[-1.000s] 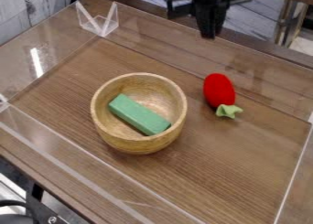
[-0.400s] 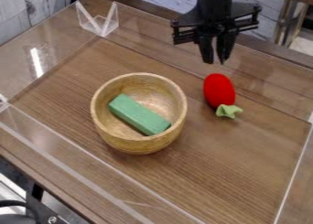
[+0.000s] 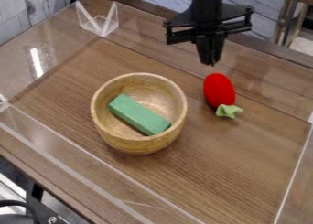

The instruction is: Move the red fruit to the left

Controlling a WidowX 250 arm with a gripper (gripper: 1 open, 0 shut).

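Observation:
The red fruit, a strawberry toy with a light green cap pointing to the lower right, lies on the wooden table right of the bowl. My black gripper hangs above and just behind it, pointing down. Its fingers are pressed together with nothing between them, and a gap separates the tips from the fruit.
A wooden bowl holding a green rectangular block sits at the table's middle, left of the fruit. Clear acrylic walls ring the work area, and a clear folded stand sits at the back left.
The gripper has come down a little toward the fruit, and its fingers, spread apart a moment ago, have closed together. Fruit, bowl and block have not moved.

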